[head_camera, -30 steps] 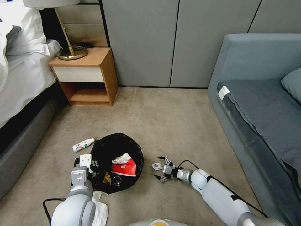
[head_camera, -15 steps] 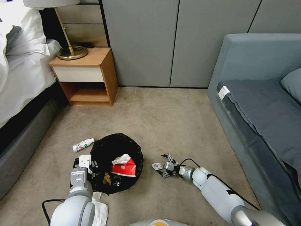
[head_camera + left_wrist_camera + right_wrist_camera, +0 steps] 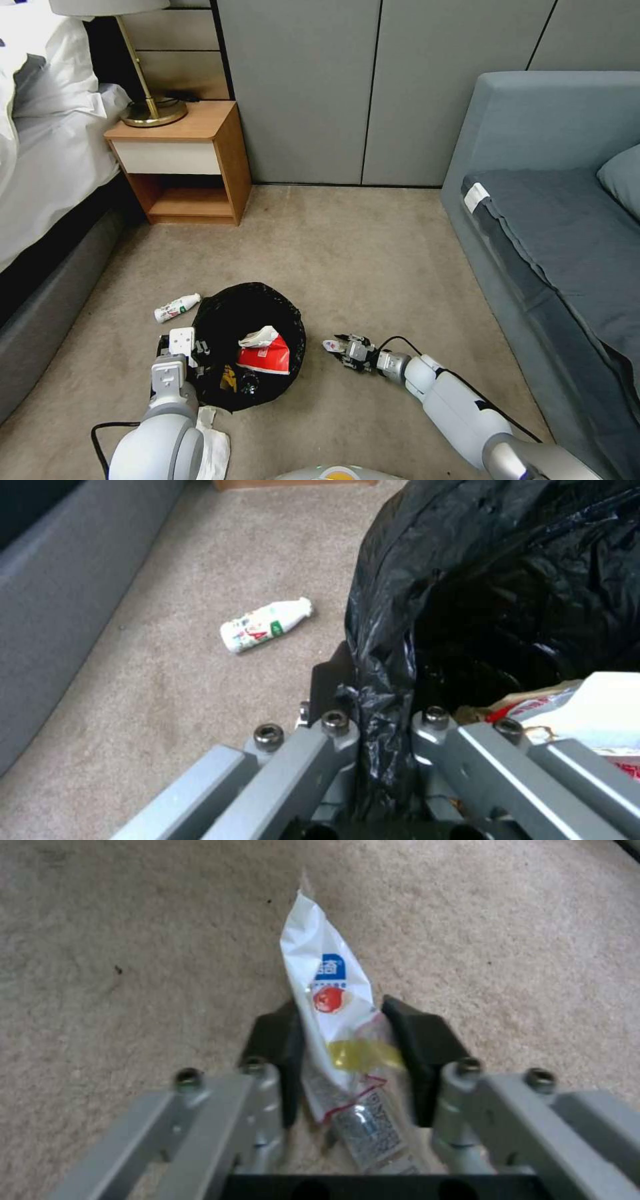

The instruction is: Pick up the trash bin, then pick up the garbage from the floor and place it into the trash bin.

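The right gripper [image 3: 347,1060] is closing its fingers around a white wrapper [image 3: 333,1005] on the carpet [image 3: 373,267], seemingly touching it on both sides. The left gripper [image 3: 383,730] is pinching the trash bin [image 3: 248,343] rim, just beside a white bottle [image 3: 176,308].

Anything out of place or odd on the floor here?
A white bottle lies on its side on the carpet beside the trash bin, and white tissue lies near the left arm.

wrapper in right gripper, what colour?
White wrapper with blue, red and yellow print; clearest in right wrist view.
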